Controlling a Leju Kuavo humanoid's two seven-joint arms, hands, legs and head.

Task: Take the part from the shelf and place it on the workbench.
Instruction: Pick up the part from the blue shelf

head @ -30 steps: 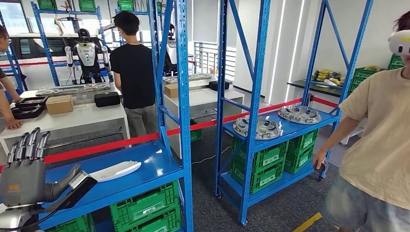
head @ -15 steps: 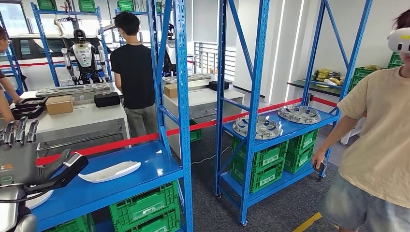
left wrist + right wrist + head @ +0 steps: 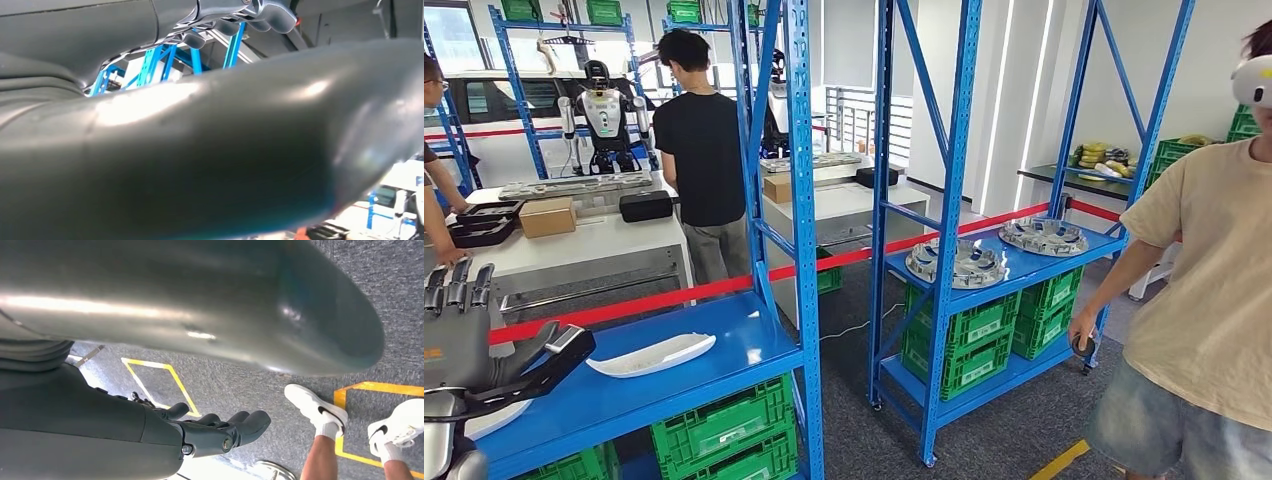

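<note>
Two white parts lie on the blue shelf (image 3: 724, 345) in front of you: one part (image 3: 652, 355) sits near the middle of the shelf board, and a second white piece (image 3: 496, 418) shows partly beneath your left hand (image 3: 469, 340). That hand is raised over the shelf's left end, fingers up and spread, thumb out — holding nothing. Your right hand (image 3: 220, 430) hangs over grey carpet, fingers loosely curled, probably empty — a person's white shoes (image 3: 315, 407) stand nearby.
</note>
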